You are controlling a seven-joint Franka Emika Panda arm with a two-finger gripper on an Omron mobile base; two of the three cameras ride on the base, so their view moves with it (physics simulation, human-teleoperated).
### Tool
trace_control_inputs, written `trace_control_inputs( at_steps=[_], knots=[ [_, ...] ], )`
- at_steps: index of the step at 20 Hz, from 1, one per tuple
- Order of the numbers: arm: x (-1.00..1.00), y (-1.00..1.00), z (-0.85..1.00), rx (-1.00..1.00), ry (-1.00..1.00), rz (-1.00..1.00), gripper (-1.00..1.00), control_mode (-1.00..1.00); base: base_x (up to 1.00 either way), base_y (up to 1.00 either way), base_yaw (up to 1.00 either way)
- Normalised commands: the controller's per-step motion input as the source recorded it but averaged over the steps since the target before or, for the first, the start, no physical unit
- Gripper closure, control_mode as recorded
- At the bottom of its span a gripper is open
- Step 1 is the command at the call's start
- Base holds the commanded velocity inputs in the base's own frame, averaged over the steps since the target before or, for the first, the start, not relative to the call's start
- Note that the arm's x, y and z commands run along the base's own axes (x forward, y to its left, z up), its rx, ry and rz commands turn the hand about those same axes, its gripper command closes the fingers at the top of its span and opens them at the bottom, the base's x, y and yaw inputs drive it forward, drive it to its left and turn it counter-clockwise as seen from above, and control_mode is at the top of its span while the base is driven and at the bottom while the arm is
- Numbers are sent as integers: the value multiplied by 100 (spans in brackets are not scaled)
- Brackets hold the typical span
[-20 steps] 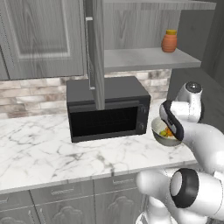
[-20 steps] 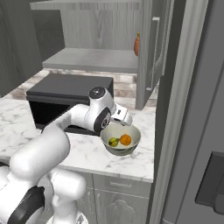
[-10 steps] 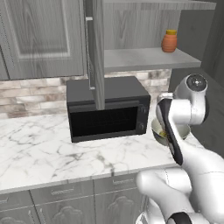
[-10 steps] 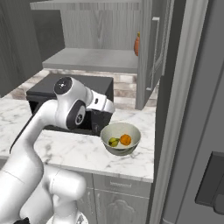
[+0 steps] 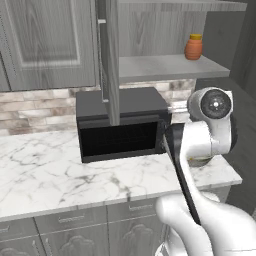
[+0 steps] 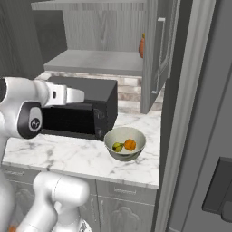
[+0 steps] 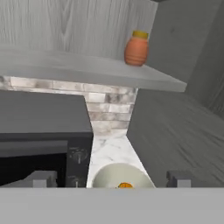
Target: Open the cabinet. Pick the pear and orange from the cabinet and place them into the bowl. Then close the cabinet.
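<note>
White marble counter (image 5: 50, 170) holds a black box microwave (image 5: 122, 122) under the grey wooden cabinet (image 5: 107, 60), doors open. Right of the microwave, the round cream bowl (image 6: 125, 143) holds the small orange ball (image 6: 130, 144) and yellow-green pear (image 6: 118, 147). Above the bowl, the claw (image 7: 111, 178) is spread wide, gripping nothing.

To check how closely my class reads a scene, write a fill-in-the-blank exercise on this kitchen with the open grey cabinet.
1. The small bright orange ball lies inside the round cream-beige ____.
2. Beside it lies the small yellow-green ____.
3. The terracotta jar with the yellow lid stands on the grey cabinet ____.
4. The doors of the grey wood-grain wall cabinet stand ____.

Missing words: bowl; pear; shelf; open
</note>
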Motion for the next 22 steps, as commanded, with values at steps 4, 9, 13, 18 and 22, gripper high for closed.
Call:
trace_control_inputs(
  at_steps=[4,9,13,18,22],
  knots=[
    [-100,19,36,-9,-42,23,-100,-100,0,0,0],
    [-98,42,44,-10,-41,14,-100,-100,0,0,0],
    [-74,72,48,-6,-38,9,-100,-100,0,0,0],
    [-65,84,11,-1,-25,8,-100,-100,0,0,0],
    [-5,71,0,0,-12,2,-100,-100,0,0,0]
  ],
)
